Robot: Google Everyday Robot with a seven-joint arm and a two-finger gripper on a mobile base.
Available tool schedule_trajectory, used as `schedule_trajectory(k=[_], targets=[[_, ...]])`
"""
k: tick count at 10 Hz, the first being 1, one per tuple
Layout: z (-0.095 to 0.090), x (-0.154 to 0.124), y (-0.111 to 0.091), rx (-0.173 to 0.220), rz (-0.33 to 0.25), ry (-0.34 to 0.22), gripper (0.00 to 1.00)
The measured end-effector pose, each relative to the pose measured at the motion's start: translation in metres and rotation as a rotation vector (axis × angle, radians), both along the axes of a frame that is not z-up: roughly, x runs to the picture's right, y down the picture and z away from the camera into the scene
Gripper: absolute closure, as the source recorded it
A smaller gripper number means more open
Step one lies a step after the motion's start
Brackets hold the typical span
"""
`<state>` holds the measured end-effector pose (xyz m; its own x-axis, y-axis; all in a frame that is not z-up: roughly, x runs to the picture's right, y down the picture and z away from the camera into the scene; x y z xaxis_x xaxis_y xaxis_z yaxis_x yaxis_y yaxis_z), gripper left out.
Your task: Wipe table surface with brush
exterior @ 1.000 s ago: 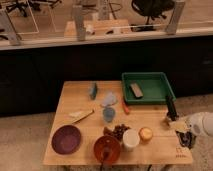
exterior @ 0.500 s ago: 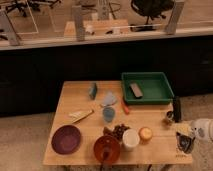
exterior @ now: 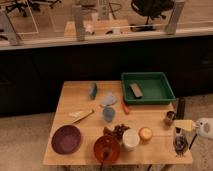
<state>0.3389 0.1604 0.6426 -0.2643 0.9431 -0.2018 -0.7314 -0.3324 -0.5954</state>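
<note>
Jaws: clenched at right bench edge, seemingly gripping brush (exterior: 181, 107) low on its handle, upright and clear of the wood, likely for carrying into place | Bench (exterior: 76, 98): spread left of jaws, crowded with dishes, little bare wood to sweep | Green tray (exterior: 148, 75): just beyond-left, corralling dark block (exterior: 135, 90) | Wiping: not yet begun

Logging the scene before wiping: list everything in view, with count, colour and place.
table: one, light wood, centre
tray: one, green, back right
block: one, dark, inside tray
sponge: one, blue, back left-centre
small items: several, mid-table, too unclear to name
cup: one, white, front centre
bowl: one, reddish-brown, front edge
plate: one, purple, front left
brush: one, black, upright, right edge
arm: one, white, right of table
gripper: one, right edge, jaws shut on brush
</note>
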Motion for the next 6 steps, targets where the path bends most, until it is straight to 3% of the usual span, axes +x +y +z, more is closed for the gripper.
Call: schedule_trajectory(k=[2, 3, 6], targets=[[0.0086, -0.002, -0.0094, -0.043, 0.216, -0.156, 1.0], [0.0113, -0.002, -0.0115, -0.055, 0.268, -0.195, 1.0], [0.0123, -0.0024, -0.0118, -0.061, 0.287, -0.212, 1.0]])
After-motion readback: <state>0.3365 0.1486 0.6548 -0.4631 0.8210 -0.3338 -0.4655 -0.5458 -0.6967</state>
